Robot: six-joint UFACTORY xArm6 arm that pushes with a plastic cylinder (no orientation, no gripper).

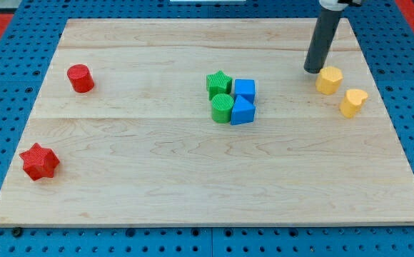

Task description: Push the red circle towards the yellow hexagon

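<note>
The red circle [81, 78] stands near the view's upper left of the wooden board. The yellow hexagon [329, 80] sits at the view's upper right. My tip [312, 70] rests just to the left of the yellow hexagon, close to it or touching it, and far to the right of the red circle. The dark rod rises from the tip to the view's top edge.
A yellow heart [352, 102] lies right of and below the hexagon. A green star [219, 83], green circle [222, 108] and two blue blocks [245, 90] [242, 111] cluster mid-board. A red star [39, 161] sits at lower left. The board's [193, 193] edges border blue pegboard.
</note>
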